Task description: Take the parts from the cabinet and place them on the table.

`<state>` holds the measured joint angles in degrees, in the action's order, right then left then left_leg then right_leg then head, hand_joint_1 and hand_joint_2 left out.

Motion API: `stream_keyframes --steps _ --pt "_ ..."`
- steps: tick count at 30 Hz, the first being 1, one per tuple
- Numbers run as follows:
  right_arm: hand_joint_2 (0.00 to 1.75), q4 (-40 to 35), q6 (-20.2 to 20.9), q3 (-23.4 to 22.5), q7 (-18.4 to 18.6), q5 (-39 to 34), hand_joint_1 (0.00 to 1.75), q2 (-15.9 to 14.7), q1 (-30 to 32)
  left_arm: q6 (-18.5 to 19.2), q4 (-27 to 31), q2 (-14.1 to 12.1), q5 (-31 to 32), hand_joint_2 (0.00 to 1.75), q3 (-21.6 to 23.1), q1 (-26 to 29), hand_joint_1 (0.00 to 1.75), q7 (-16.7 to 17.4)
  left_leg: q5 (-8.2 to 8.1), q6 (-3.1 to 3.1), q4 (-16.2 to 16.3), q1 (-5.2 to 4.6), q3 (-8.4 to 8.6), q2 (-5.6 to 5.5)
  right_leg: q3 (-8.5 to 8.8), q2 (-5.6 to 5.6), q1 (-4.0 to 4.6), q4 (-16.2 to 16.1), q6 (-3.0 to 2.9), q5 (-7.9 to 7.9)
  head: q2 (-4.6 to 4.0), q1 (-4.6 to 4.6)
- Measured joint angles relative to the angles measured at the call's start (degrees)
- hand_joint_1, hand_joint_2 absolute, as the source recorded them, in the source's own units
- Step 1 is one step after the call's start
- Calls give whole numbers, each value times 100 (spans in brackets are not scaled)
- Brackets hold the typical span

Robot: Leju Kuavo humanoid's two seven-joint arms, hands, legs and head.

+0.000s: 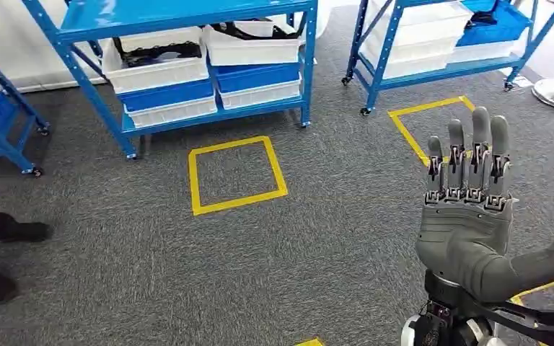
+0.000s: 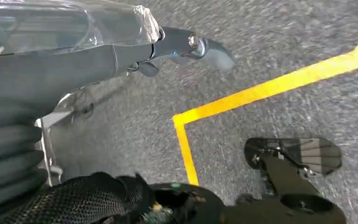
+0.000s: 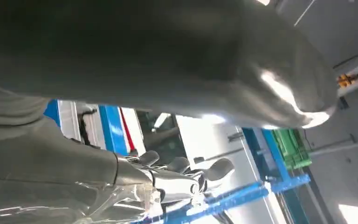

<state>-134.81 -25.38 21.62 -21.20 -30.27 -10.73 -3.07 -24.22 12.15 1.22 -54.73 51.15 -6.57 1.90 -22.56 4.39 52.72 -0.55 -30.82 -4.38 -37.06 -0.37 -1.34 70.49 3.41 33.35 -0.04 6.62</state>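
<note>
Grey and raised at the near right, the right hand (image 1: 467,216) holds nothing, its fingers (image 1: 480,148) straight and slightly apart; the left hand (image 2: 186,46) hangs over the carpet, its fingers too little seen to tell. A person's dark shoes (image 1: 3,252) at the near left and the wheeled blue cabinet (image 1: 187,65) could be struck if the walk drifts. The parts probably lie in the far white trays (image 1: 155,68), so a reach from here would fall short.

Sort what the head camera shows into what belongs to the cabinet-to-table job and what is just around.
Job:
blue rack
white bins holding dark parts
right hand, raised, holding nothing

Around:
yellow floor square
second blue rack
person's dark shoes
</note>
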Motion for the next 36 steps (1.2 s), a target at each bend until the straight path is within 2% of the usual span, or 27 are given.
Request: stream_keyframes --steps 2,3,4,5,7,8,9,10,11,13,14,15,17,18,19,21,23,24,25,26,28,30,31,32,33,34,36 --pt "0 2 11 0 0 -33 0 0 -24 44 0 0 2 0 7 11 0 55 -37 -72 52 48 14 -183 376 97 -60 -871 67 -535 2 0" --pt "0 7 17 0 0 -37 0 0 -30 46 0 -2 0 0 13 6 0 66 -74 -126 111 63 2 -264 579 295 -114 -1325 104 -729 2 -2" --pt "0 22 31 2 0 -44 0 2 -42 59 0 -9 -2 0 20 -9 0 70 -116 -187 183 38 -59 -336 624 559 -101 -1411 101 -618 0 -7" --pt "0 22 46 4 -11 -57 0 2 -44 77 0 -9 2 0 31 -12 0 103 -116 -208 212 54 -91 -378 604 438 -100 -1405 -9 -641 2 -9" --pt "0 37 68 7 -11 -94 0 2 -74 74 0 -9 24 0 59 20 0 155 -90 -264 178 91 -128 -472 601 342 -29 -1391 -94 -637 2 -11" --pt "0 39 77 7 -11 -96 0 2 -98 74 0 -26 26 0 79 23 0 177 -105 -288 192 101 -138 -520 613 268 -60 -1415 -148 -654 2 -11" --pt "0 39 81 7 -11 -96 0 4 -114 85 0 -50 35 0 92 28 0 195 -153 -301 269 96 -145 -291 638 191 -82 -1425 -184 -653 2 -13" --pt "0 39 81 7 -11 -98 0 11 -106 92 0 -46 35 0 107 11 0 212 -295 -345 559 53 -284 76 656 111 -72 -1426 -216 -633 2 24" --pt "0 39 83 7 -11 -98 0 17 -107 98 0 -44 35 0 127 -14 0 210 -485 -376 990 75 -521 219 664 14 -61 -1426 -274 -617 2 31" --pt "0 41 131 7 -54 -186 0 17 -107 127 0 -57 18 0 140 -18 0 206 -795 -420 1899 108 -1024 305 675 -119 -39 -1426 -280 -589 2 33" --pt "0 42 153 9 -81 -241 0 20 -105 155 0 -63 -2 0 140 -5 0 175 -814 -428 2126 115 -1173 318 682 -175 -38 -1426 -273 -564 2 35" --pt "0 42 175 9 -123 -284 0 24 -99 166 0 -70 -11 0 140 7 0 125 -702 -423 2043 113 -1163 319 702 -210 -32 -1426 -260 -534 2 33" --pt "0 42 188 9 -184 -350 0 28 -97 177 0 -79 -22 0 138 21 0 68 -225 -340 1115 83 -686 340 781 -290 -8 -1432 -240 -486 2 35" --pt "0 42 197 9 -203 -352 0 39 -96 177 0 -87 -24 0 138 23 0 55 -13 -238 547 36 -379 411 825 -330 -4 -1439 -239 -464 2 35" --pt "0 42 201 9 -223 -360 0 50 -93 177 0 -118 -24 0 138 16 0 46 -45 -159 249 -25 -246 516 855 -344 5 -1448 -220 -443 2 31" --pt "0 42 203 9 -234 -404 0 61 -77 186 0 -120 -22 0 140 10 0 37 -122 -153 202 -65 -213 525 893 -357 -8 -1514 -138 -397 2 33" --pt "0 48 208 7 -282 -435 0 74 -45 188 0 -125 -31 0 140 49 0 20 -165 -98 52 -55 -99 483 937 -373 -31 -1352 -40 -585 2 31" --pt "0 48 199 4 -286 -435 0 74 -47 186 0 -125 -44 0 140 60 0 11 -136 -67 -20 -6 54 430 936 -339 -42 -1284 -17 -496 2 28" --pt "0 59 166 0 -291 -420 0 74 -37 175 0 -122 -61 0 142 59 0 -15 -158 -39 -34 -15 155 427 886 -185 -35 -1120 -9 -425 -4 15" --pt "0 61 87 -9 -297 -385 0 77 -30 175 0 -120 -103 0 140 38 0 -13 -172 -20 -29 -12 202 409 669 -70 -35 -766 -16 -278 0 13" --pt "0 68 -81 -39 -262 -326 0 83 76 160 0 -96 -140 0 140 40 0 -15 -243 4 -29 -12 281 371 66 16 -29 37 21 13 0 -7" --pt "0 92 -177 -48 -256 -253 0 83 143 160 0 -87 -160 0 140 63 0 -15 -346 -19 -26 -3 393 318 -256 22 -40 176 32 179 2 -9" --pt "0 94 -217 -48 -245 -218 0 83 149 157 0 -87 -184 0 140 70 0 -15 -411 -45 -22 14 468 293 -260 21 -50 -39 54 118 2 -9" --pt "0 94 -247 -50 -245 -186 0 83 160 155 0 -87 -205 0 140 75 0 -17 -485 -76 -21 39 566 266 -179 21 -64 -423 89 -91 2 -11" --pt "0 94 -273 -50 -245 -168 0 83 177 155 0 -87 -210 0 140 79 0 -17 -566 -112 -19 55 653 246 -75 22 -84 -853 123 -450 2 -13" --pt "0 103 -295 -50 -234 -153 0 83 203 153 0 -87 -212 0 140 81 0 -17 -659 -163 -7 46 672 229 -32 37 -125 -1264 152 -1050 0 -31" --pt "0 114 -343 -48 -203 -114 0 90 244 140 0 -87 -238 0 140 75 0 -22 -853 -243 45 27 756 219 23 -23 -69 -1276 -7 -1059 0 -11"
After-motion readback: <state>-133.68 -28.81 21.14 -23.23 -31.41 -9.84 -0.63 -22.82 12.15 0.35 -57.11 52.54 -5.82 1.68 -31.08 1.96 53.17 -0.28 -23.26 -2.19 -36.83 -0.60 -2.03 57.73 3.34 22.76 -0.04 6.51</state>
